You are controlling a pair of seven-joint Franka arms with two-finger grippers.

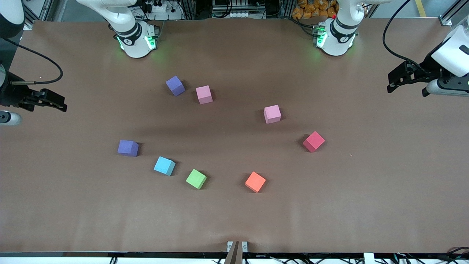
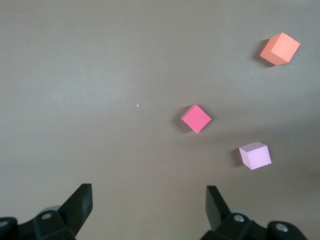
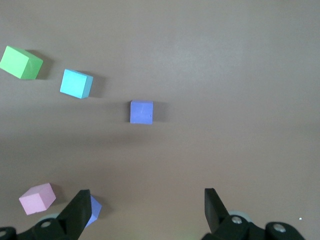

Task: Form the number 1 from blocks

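Eight blocks lie scattered and apart on the brown table, ringed around an empty patch near mid-table. Left gripper and right gripper hover over opposite table ends, fingers spread, holding nothing. Only the front view shows all eight.

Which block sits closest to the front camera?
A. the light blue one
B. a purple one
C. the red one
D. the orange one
D: the orange block lies lowest in the front view, just below the green block, while the red block, the light blue block and both purple blocks lie higher up.
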